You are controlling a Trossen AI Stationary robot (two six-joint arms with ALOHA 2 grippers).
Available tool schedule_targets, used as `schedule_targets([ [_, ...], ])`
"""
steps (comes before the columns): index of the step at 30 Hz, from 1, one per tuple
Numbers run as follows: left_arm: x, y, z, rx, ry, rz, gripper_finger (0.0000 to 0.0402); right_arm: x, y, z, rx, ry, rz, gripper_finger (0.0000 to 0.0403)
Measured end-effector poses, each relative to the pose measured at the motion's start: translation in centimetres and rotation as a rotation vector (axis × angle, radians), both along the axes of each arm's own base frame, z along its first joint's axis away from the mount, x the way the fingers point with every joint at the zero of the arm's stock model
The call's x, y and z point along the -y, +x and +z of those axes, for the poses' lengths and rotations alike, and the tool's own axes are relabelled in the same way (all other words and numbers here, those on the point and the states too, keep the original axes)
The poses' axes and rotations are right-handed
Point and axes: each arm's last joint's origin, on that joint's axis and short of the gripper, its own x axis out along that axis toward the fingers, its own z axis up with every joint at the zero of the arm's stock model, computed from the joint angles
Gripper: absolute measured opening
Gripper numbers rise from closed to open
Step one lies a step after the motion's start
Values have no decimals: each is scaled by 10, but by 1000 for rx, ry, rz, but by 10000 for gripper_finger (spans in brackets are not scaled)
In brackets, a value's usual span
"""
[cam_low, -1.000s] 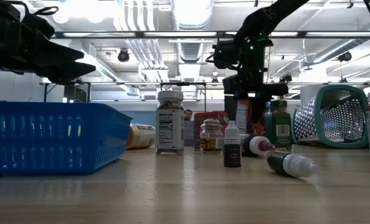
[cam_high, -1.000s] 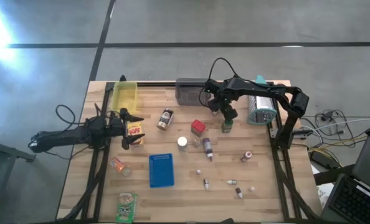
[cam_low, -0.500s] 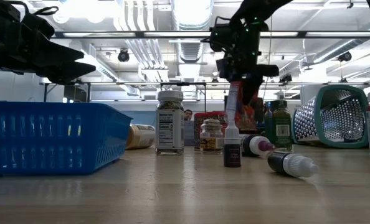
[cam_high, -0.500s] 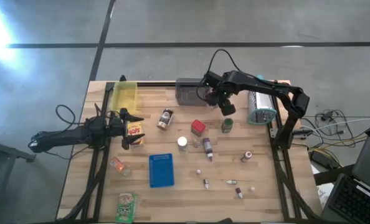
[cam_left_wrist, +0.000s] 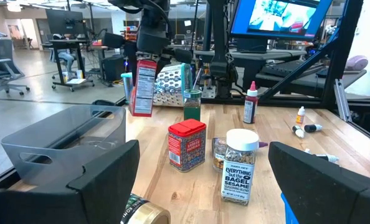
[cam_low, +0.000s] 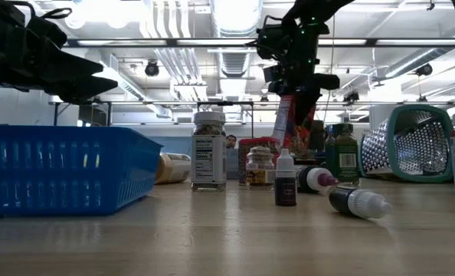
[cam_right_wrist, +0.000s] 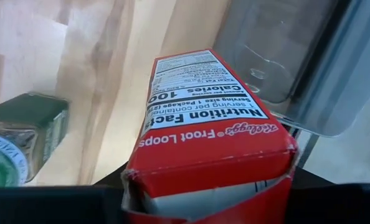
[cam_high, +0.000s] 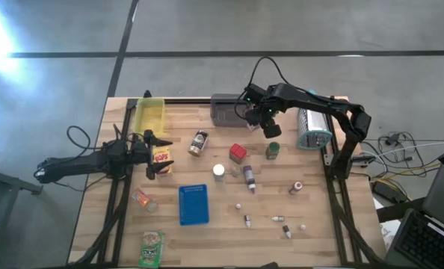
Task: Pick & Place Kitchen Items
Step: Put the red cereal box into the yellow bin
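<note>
My right gripper (cam_high: 264, 121) hangs above the table's far middle, shut on a small red Froot Loops box (cam_right_wrist: 210, 130), which also shows in the low view (cam_low: 289, 123) and the left wrist view (cam_left_wrist: 144, 87). Below it on the table stand a green bottle (cam_high: 273, 150) and a red can (cam_high: 238, 153). The grey bin (cam_high: 226, 110) sits just beyond the held box. My left gripper (cam_high: 158, 153) waits open and level at the table's left, above a yellow packet (cam_high: 161, 158). My right gripper pinches the red box at its upper, opened end (cam_right_wrist: 207, 186) between its two fingers. The fingers come from above, pointing steeply down. The box hangs below them, tilted, clear of the table and of the grey bin's rim (cam_right_wrist: 309, 118).
A yellow bin (cam_high: 149, 116) stands at the far left and a mesh grater (cam_high: 312, 128) at the far right. A blue tray (cam_high: 193, 204), a sesame jar (cam_left_wrist: 240, 165), a brown jar (cam_high: 199, 142) and several tiny bottles (cam_high: 282, 220) are spread over the near half.
My right gripper has risen from beside the green bottle and drawn toward the far edge and the grey bin. The red box has come up with it, lifted clear of the table and now hanging tilted.
</note>
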Motion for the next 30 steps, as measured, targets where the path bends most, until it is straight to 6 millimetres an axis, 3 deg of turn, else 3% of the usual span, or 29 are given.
schedule_targets([
  [9, 0, 0, 0, 0, 0, 0, 362, -1, 0, 0, 2, 6, -8, 166],
  [14, 0, 0, 0, 5, -2, 1, 362, -1, 0, 0, 3, 6, -10, 157],
  [20, -1, -1, 17, 185, -51, 43, 362, -1, 0, 1, 4, 8, -19, 145],
  [30, -2, -5, 33, 376, -110, 56, 362, -2, 0, 2, 27, 19, -105, 166],
])
